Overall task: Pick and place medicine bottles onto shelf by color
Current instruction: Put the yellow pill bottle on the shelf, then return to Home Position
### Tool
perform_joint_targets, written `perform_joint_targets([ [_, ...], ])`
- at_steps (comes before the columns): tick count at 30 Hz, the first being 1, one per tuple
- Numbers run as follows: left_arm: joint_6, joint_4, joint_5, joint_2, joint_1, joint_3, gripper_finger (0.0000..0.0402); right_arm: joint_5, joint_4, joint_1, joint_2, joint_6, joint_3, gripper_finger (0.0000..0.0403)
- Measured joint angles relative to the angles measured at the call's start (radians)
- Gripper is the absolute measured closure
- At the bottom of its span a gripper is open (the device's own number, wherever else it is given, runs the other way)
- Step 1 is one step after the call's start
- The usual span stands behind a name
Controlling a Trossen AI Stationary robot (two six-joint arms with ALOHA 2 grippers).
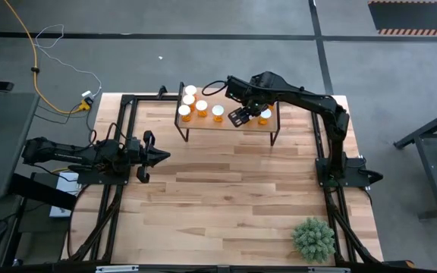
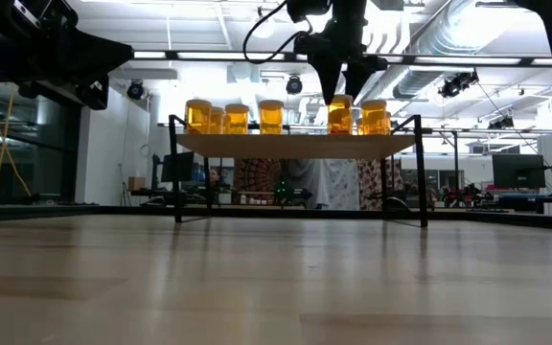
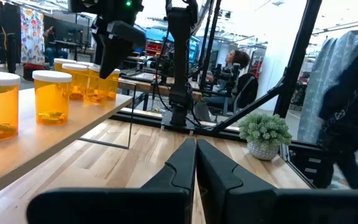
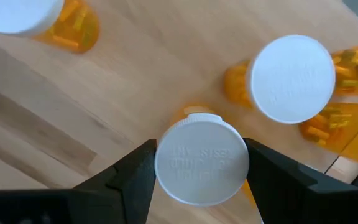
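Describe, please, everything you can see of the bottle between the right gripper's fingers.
The bottle is a small translucent orange plastic cylinder under a round white cap with embossed lettering. It stands upright on the shelf, toward its right end, near a neighbouring bottle. The right gripper brackets its cap, fingers at both sides.

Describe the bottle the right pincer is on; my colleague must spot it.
Find the small shelf at the table's far edge. Toward its right end, the right pincer straddles one white-capped orange pill bottle. Unlike its neighbours, it sits between two dark fingers.

Medicine bottles (image 1: 201, 108) stand on the shelf (image 1: 226, 126) (mostly left).
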Motion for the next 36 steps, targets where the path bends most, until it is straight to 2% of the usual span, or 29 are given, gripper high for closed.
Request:
perform_joint_targets([
  [8, 0.000, 0.000, 0.000, 0.000, 0.000, 0.000, 0.0398, -0.003, -0.012, -0.001, 0.003, 0.019, 0.000, 0.0184],
  [18, 0.000, -0.001, 0.000, 0.000, 0.000, 0.000, 0.0398, 0.016, -0.022, 0.000, 0.042, -0.012, 0.000, 0.0115],
  [25, 0.000, -0.004, 0.000, 0.000, 0.000, 0.000, 0.0398, 0.024, -0.025, -0.019, 0.014, -0.022, 0.009, 0.0105],
  [31, 0.000, -0.011, 0.000, 0.000, 0.000, 0.000, 0.0398, 0.103, -0.013, -0.013, -0.009, -0.064, 0.103, 0.0105],
  [36, 0.000, -0.012, 0.000, 0.000, 0.000, 0.000, 0.0398, 0.231, -0.043, 0.046, -0.012, -0.133, 0.203, 0.0105],
])
